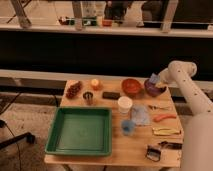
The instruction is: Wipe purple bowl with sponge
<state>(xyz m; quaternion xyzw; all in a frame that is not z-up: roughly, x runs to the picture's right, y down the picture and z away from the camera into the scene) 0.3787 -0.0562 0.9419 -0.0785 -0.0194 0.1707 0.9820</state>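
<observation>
The purple bowl sits at the far right of the wooden table, beside a reddish-brown bowl. My gripper is at the end of the white arm, right over the purple bowl. A light blue sponge shows at the gripper, at the bowl's rim.
A large green tray fills the table's front left. A white cup, a blue cloth, a small blue cup, a dark cup, an orange item, red grapes and utensils lie around.
</observation>
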